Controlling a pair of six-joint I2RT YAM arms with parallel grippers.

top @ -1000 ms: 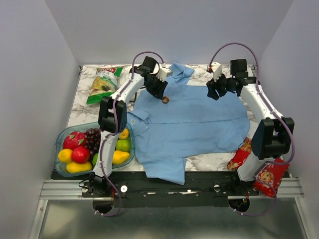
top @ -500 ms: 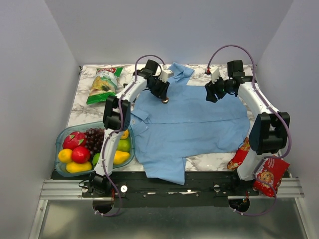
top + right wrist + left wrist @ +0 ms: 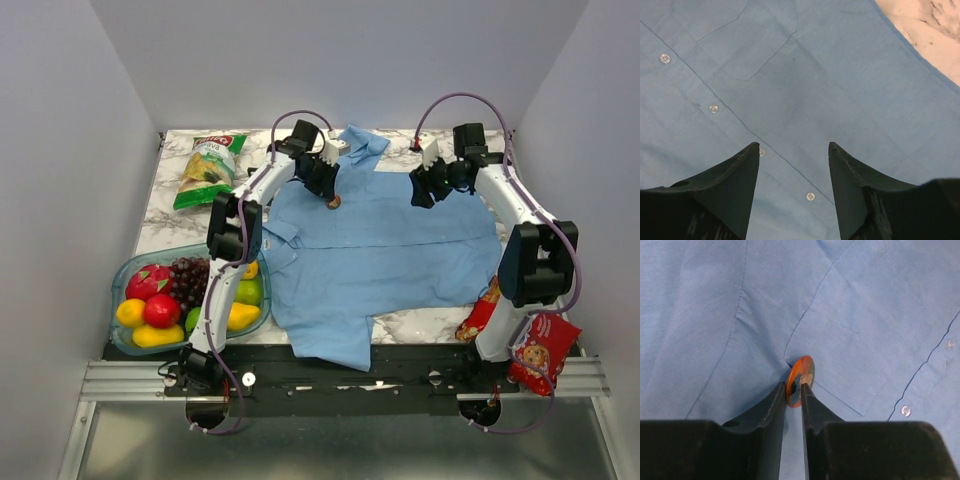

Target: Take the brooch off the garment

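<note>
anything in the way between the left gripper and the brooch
Nothing visible does. The left gripper has its jaws on either side of the brooch, pinching its lower edge. Only the cloth of the garment lies behind it.

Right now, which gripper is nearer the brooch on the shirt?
Left. The left gripper pinches the lower edge of the brooch, which sits on the shirt. The right gripper hangs open over the shirt farther to the right, well apart from the brooch.

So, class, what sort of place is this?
Likely a robotics test cell: two white robot arms mounted at a marble-patterned table, plain grey walls boxing it in, and staged props, a light blue cloth shirt and a blue-tinted bowl of fruit.
</note>
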